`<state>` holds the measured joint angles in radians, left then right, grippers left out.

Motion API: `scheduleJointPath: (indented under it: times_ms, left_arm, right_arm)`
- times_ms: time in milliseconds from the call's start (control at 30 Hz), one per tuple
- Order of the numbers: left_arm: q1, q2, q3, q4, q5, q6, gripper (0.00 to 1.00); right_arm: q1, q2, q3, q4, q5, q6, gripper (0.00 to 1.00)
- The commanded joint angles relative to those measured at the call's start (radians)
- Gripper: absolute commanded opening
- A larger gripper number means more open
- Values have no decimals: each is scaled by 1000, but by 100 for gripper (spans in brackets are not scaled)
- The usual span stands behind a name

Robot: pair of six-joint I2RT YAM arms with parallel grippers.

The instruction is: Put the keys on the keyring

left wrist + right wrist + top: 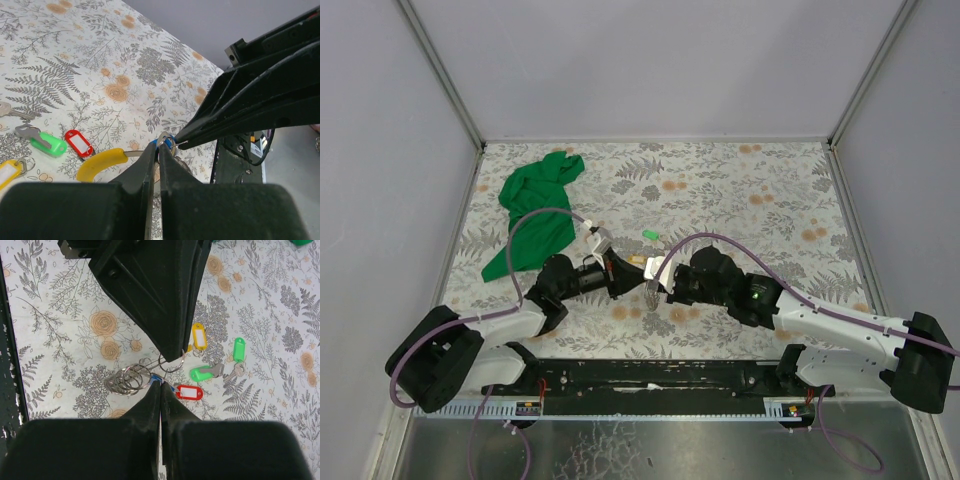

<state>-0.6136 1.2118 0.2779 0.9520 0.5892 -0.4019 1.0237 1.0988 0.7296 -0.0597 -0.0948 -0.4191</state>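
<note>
My left gripper (pixel 638 282) and right gripper (pixel 658 288) meet tip to tip in the middle of the table. In the left wrist view, the left gripper (pixel 159 149) is shut on the thin silver keyring (pixel 166 136), with a blue tag beside it. In the right wrist view, the keyring (pixel 172 365) hangs under the left gripper's tip. My right gripper (pixel 161 384) is shut on the blue-tagged key (pixel 155 377) right next to the ring. Loose keys lie on the table: red tag (pixel 190 392), green tags (pixel 202 373) (pixel 239 349) and yellow tag (pixel 199 336).
A bunch of metal rings (pixel 127 380) hangs from the held keyring, left of my right fingertips. A curved yellow piece (pixel 100 162) sits by the left fingers. A green cloth (pixel 535 215) lies at the back left. One green tag (pixel 648 236) lies behind the grippers.
</note>
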Motion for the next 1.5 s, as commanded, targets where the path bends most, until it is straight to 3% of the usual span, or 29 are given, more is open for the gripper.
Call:
scheduleJointPath:
  times_ms: [0, 533, 700, 1100, 1267, 1467]
  left_arm:
    - [-3, 6, -16, 146, -169, -50, 0]
    - [-99, 38, -102, 344, -471, -221, 0]
    - [-106, 41, -124, 351, -492, -229, 0]
    - [-104, -56, -138, 145, -354, -6, 25]
    - [-87, -118, -79, -37, -243, 155, 29]
    - [-43, -102, -26, -100, -44, 295, 31]
  right_arm:
    - [31, -1, -8, 9, -20, 22, 0]
    - [50, 57, 16, 41, -12, 5, 0]
    - [50, 45, 27, 28, 28, -12, 0]
    - [50, 9, 73, -38, 80, -60, 0]
    - [50, 6, 87, -60, 87, -72, 0]
    - [50, 11, 104, -78, 77, -81, 0]
